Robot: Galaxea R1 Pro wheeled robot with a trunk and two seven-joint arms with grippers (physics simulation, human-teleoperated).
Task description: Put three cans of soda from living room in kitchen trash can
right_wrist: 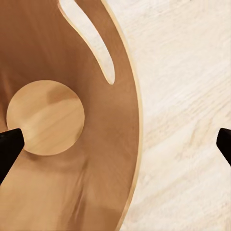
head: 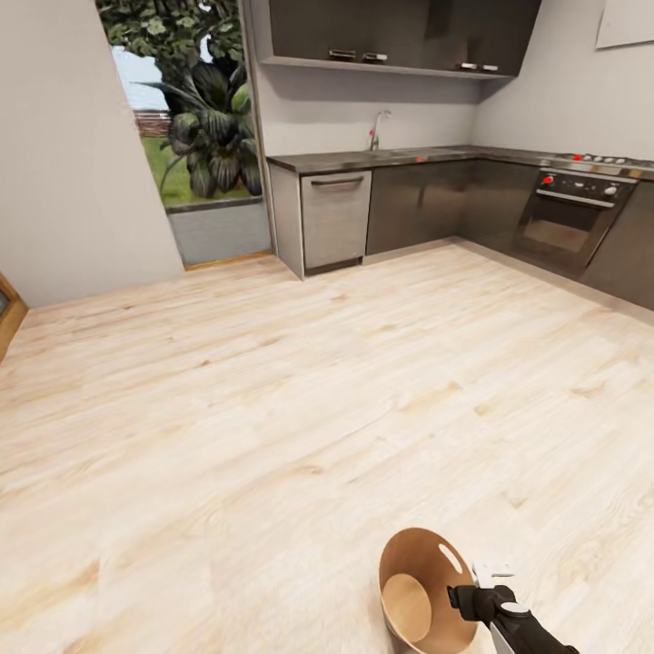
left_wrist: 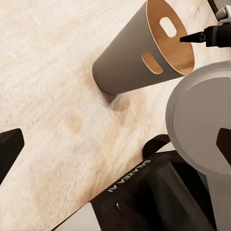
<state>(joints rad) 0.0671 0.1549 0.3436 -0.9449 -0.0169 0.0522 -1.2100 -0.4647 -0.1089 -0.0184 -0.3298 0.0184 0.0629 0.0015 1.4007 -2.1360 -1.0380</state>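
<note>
One tash can (head: 420,595) is standing on the pale wood plank floor (head: 272,409) of the kitchen, at the lower edge of the head view, directly in front of the robot. Its brown interior and round base disc are showing from above. Two oval hand-holes are showing near its rim in the left wrist view: one in the near grey wall and one in the far wall. The bin (left_wrist: 144,53) is resting base-down on the floor, and its interior is holding no cans.

The right tool (head: 479,590) is hovering just beside the bin's rim, on the side toward the robot's right. In the right wrist view its two dark fingertips (right_wrist: 10,144) are sitting at opposite edges of the picture, spread wide apart, with one over the bin's interior (right_wrist: 62,159) and the other over the floor outside the rim. The right tool is therefore standing fully apart and gripping nothing.

In the left wrist view, the left tool's two dark fingertips (left_wrist: 9,144) are likewise sitting far apart at the picture's edges, with nothing between them. The robot's own base is showing below, marked with white lettering.

Beyond, the kitchen is presenting one dark countertop (head: 381,160) with one faucet (head: 376,127), one dishwasher front (head: 335,218), one oven (head: 570,218) and dark upper cupboards (head: 400,32).
</note>
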